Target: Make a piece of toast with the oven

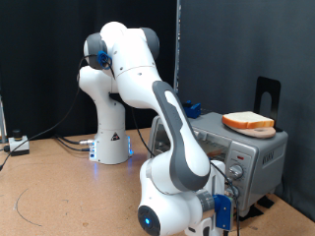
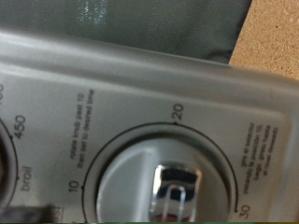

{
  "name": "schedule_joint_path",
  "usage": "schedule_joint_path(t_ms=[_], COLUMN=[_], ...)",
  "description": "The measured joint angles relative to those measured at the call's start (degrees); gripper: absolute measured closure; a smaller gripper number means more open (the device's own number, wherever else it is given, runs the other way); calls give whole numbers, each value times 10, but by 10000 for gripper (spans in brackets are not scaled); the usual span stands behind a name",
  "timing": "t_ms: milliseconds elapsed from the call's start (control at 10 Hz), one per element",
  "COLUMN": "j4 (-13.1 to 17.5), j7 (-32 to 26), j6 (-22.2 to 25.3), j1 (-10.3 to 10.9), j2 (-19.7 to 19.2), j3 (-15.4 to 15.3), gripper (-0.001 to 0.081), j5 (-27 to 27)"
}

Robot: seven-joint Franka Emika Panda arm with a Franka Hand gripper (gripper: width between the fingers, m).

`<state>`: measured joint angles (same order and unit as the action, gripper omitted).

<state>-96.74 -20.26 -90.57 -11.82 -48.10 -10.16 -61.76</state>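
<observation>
The piece of toast (image 1: 248, 122), pale with a brown crust, lies flat on top of the silver-grey oven (image 1: 258, 149) at the exterior view's right. The arm bends down in front of the oven and hides part of its glass door (image 1: 219, 150). My gripper (image 1: 231, 190) is right at the oven's knob panel, low on the front. The wrist view is filled by that panel, with a round chrome-centred timer knob (image 2: 174, 185) marked 10, 20 and 30 very close to the camera. My fingers do not show there. Nothing shows between them.
The oven stands on a wooden table (image 1: 59, 192). A black stand (image 1: 268, 93) rises behind the oven and a blue object (image 1: 193, 108) sits at its back. Cables and a small box (image 1: 18, 145) lie at the exterior view's left, near the arm's base (image 1: 110, 147).
</observation>
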Motion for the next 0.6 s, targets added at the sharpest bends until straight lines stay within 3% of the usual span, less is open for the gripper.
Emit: schedule_joint_path(t_ms=[100,200,300,400,500,600], j4=[0,0,-1,-1,-1,-1], j7=[0,0,0,0,0,0], j6=[0,0,0,3,5,5], j1=[0,0,0,-1,-1,-1], j2=[0,0,-1,1,1,1], j3=[0,0,0,0,0,-1], gripper=[258,465,465,650,650,713], j5=[0,0,0,-1,-2,-2])
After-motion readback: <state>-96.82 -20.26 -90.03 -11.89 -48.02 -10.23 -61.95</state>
